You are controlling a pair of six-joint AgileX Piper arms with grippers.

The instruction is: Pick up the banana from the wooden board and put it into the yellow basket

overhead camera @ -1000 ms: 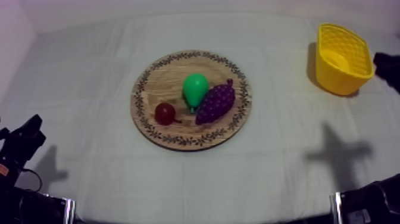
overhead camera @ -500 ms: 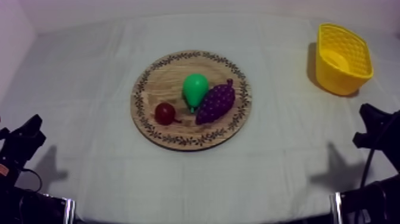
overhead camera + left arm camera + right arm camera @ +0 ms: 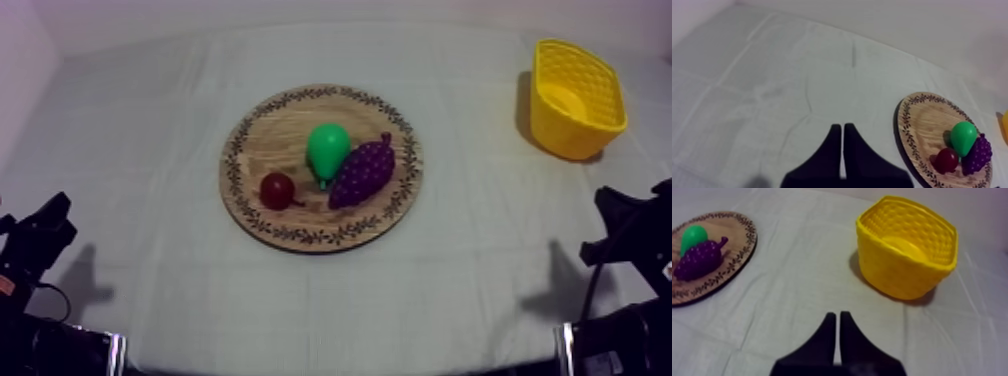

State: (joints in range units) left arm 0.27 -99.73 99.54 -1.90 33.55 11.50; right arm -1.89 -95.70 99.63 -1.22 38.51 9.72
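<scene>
Though the task names the board, the banana lies inside the yellow basket, a smooth, paler yellow shape against the woven wall. The basket stands at the upper right of the top view, on the cloth-covered desk, well apart from the round wooden board at the centre. On the board a green pear touches a purple bunch of grapes to its right, and a small red fruit sits just beside the pear, toward the lower left. The left gripper is closed on nothing, its two black fingers pressed together in a narrow wedge over bare cloth, with the board off to one side. The right gripper is likewise closed and empty, pointing at the cloth just short of the basket. In the top view the left arm sits low at the left edge and the right arm low at the right edge, below the basket.
</scene>
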